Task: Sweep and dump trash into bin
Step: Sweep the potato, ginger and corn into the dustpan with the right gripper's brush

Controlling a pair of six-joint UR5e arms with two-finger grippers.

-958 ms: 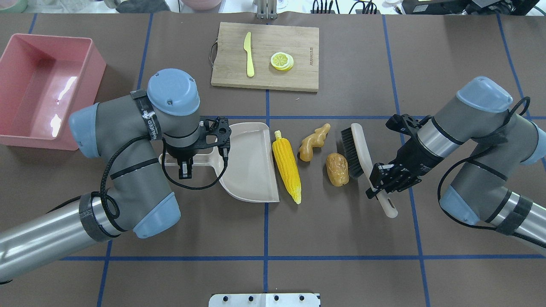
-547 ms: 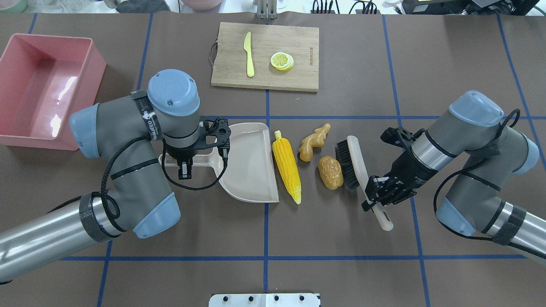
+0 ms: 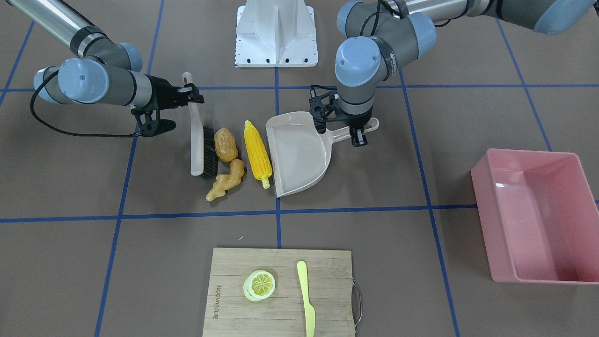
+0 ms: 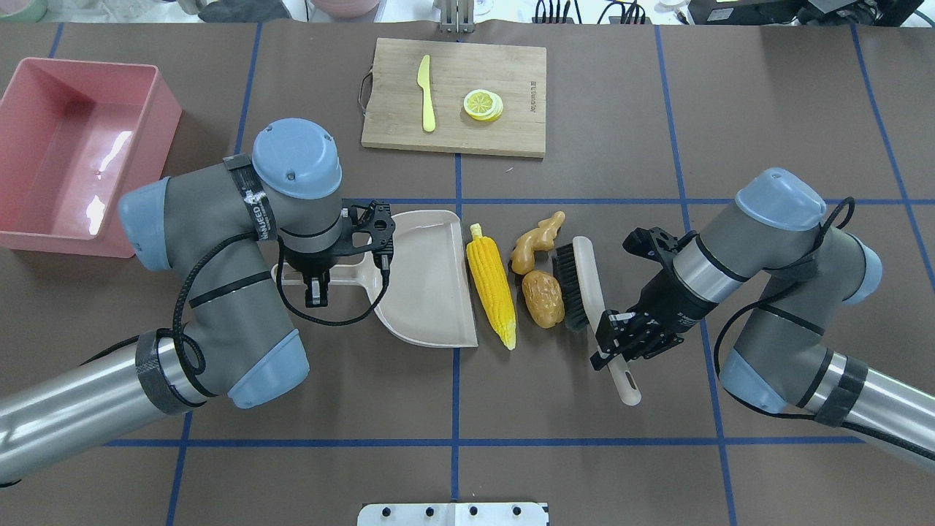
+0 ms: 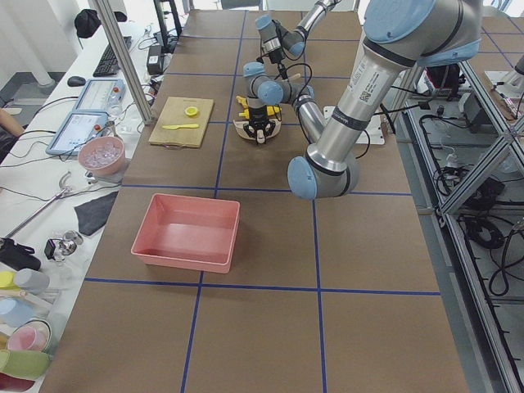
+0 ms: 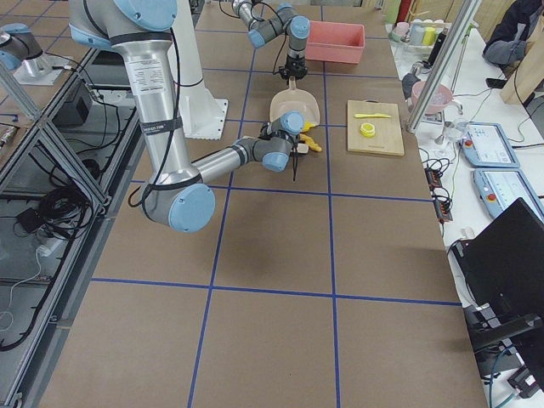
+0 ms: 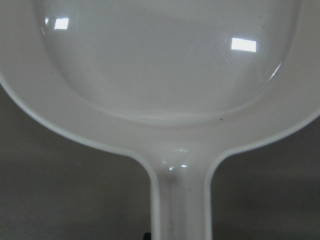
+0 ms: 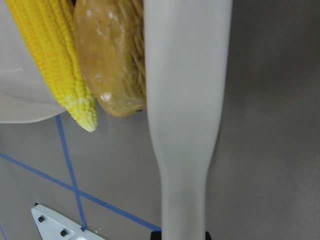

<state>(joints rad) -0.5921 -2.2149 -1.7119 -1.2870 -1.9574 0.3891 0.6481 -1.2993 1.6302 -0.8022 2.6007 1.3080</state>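
Note:
The trash lies mid-table: a yellow corn cob [image 4: 491,285] along the open lip of a beige dustpan [image 4: 427,277], a brown potato [image 4: 543,298] just right of it, and a tan ginger root [image 4: 535,242] behind the potato. My right gripper [image 4: 621,343] is shut on the handle of a black-bristled brush [image 4: 577,281], and the bristles press the potato's right side. In the right wrist view the potato [image 8: 110,60] sits between the brush handle [image 8: 185,100] and the corn [image 8: 55,55]. My left gripper [image 4: 315,281] is shut on the dustpan handle [image 7: 180,200]. The pink bin [image 4: 73,153] stands far left.
A wooden cutting board [image 4: 454,96] at the back centre carries a pale yellow knife [image 4: 426,93] and a lemon slice [image 4: 483,104]. Blue tape lines cross the brown table. The robot's white base plate [image 3: 276,32] sits at the near edge.
My right arm has swung left with the brush, pushing the potato leftward until it sits close beside the corn. The left arm, dustpan, corn and ginger have stayed put.

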